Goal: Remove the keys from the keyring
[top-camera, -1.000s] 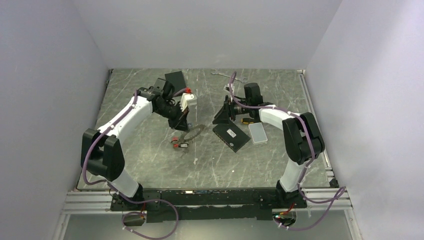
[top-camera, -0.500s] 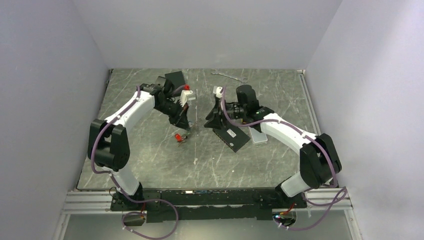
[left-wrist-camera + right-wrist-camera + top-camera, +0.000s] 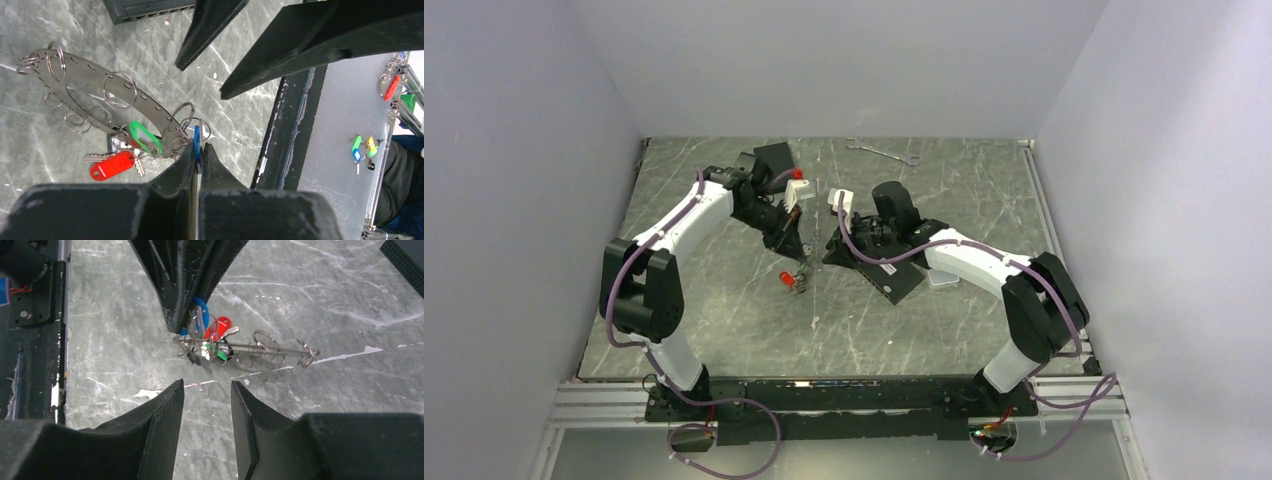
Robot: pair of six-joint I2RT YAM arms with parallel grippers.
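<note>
My left gripper [image 3: 198, 148] is shut on the blue key tag [image 3: 197, 140] and holds the bunch off the table. The keyring [image 3: 82, 82], a flat grey metal oval with holes and small split rings, hangs from it. The green tag [image 3: 145, 137] and the red tag [image 3: 111, 165] hang with small silver keys. In the top view the left gripper [image 3: 795, 246] holds the bunch [image 3: 795, 281] at mid table. My right gripper [image 3: 206, 387] is open and empty, just short of the keyring [image 3: 250, 346], seen edge-on. It also shows in the top view [image 3: 830, 250].
A flat black box [image 3: 892, 277] lies under the right arm, with a white slab [image 3: 944, 277] beside it. A second black box [image 3: 774, 157] sits at the back left. A silver wrench [image 3: 884, 152] lies at the back.
The left gripper still holds the keyring and keys off the table. The right arm has swung left, bringing its open gripper close to the hanging ring.
</note>
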